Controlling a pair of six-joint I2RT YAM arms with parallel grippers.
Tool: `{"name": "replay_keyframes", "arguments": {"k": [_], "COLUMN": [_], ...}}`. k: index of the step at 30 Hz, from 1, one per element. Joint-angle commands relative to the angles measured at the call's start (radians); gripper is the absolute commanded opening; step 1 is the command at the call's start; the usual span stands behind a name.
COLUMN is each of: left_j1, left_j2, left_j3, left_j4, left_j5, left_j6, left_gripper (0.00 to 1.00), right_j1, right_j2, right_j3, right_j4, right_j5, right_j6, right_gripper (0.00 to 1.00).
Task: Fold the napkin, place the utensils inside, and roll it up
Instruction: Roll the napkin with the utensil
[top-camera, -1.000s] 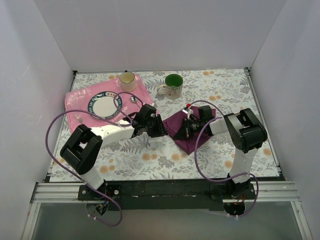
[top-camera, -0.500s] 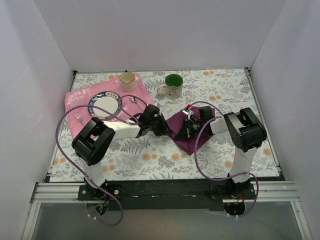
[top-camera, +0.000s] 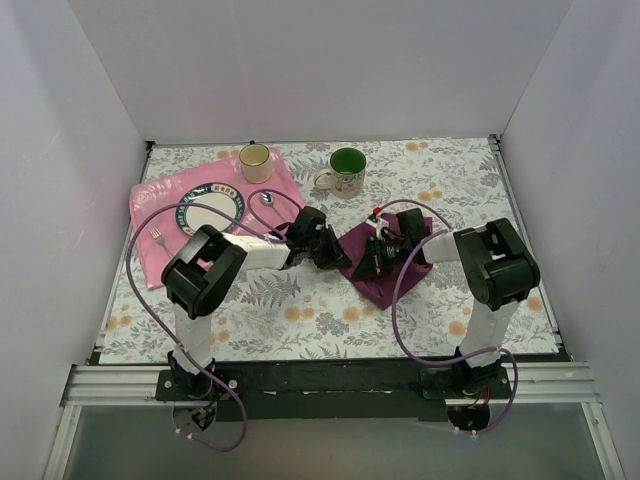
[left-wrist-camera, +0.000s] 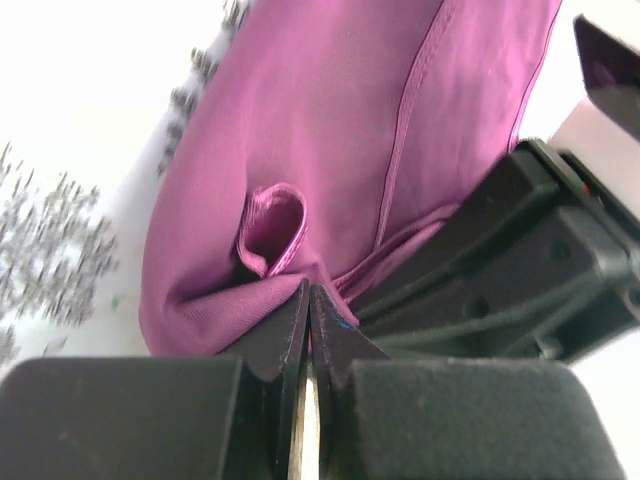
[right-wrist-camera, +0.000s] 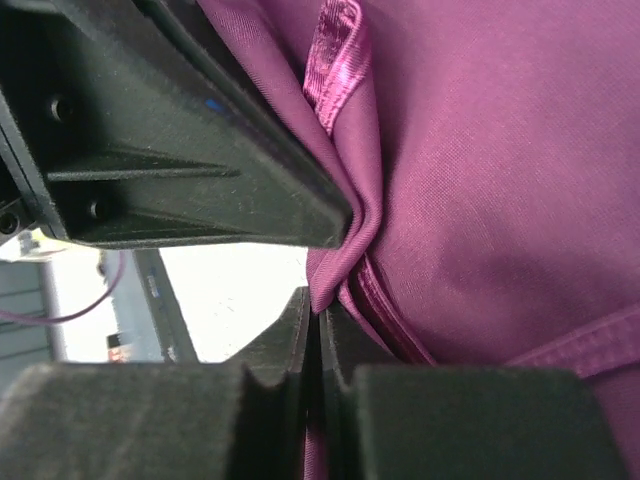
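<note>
The dark purple napkin (top-camera: 392, 272) lies bunched on the table right of centre. My left gripper (top-camera: 337, 256) is shut on its left edge, and the left wrist view (left-wrist-camera: 308, 296) shows cloth (left-wrist-camera: 350, 130) pinched between the jaws. My right gripper (top-camera: 361, 268) is shut on a fold of the same cloth (right-wrist-camera: 480, 150) right beside it, and it shows in the right wrist view (right-wrist-camera: 321, 305). The two grippers almost touch. The silver fork (top-camera: 157, 237) lies on the left of the pink mat (top-camera: 160, 200). The spoon (top-camera: 266, 198) lies by the plate.
A white plate with a dark rim (top-camera: 210, 209) sits on the pink mat. A cream cup (top-camera: 255, 160) stands at the mat's back edge. A green-lined mug (top-camera: 345, 170) stands behind the napkin. White walls enclose the table on three sides.
My left arm has swung right and its gripper has come onto the napkin's left edge, next to the right gripper. The right gripper has stayed on the cloth.
</note>
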Motion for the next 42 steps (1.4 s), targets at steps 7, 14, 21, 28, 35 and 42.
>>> {"name": "replay_keyframes", "arguments": {"k": [7,14,21,28,35,42], "left_j1": [0.008,0.008,0.016,0.017,0.017,0.017], "left_j2": [0.105,0.125,0.128,0.141,0.143,0.134], "left_j3": [-0.011,-0.016,-0.001,0.027,0.047,0.085], "left_j4": [-0.126,-0.123,-0.138,-0.161,-0.183,-0.218], "left_j5": [-0.033,-0.027,-0.021,0.001,0.007,-0.002], "left_j6": [0.037,0.055,0.084,0.101,0.124,0.163], "left_gripper": [0.0,0.0,0.0,0.0,0.0,0.0], "right_j1": [0.056,0.142,0.222,0.254,0.244,0.221], "right_j2": [-0.127,-0.254,-0.306,-0.349,-0.294,-0.24], "right_j3": [0.215,0.279,0.234,0.138,0.131,0.12], "right_j4": [-0.606,-0.705,-0.615,-0.501,-0.479,-0.469], "right_j5": [0.508,0.715,0.851,0.932,0.937,0.929], "right_j6": [-0.246,-0.294,-0.387,-0.447,-0.407,-0.383], "right_gripper": [0.41,0.62,0.68,0.67,0.54,0.37]}}
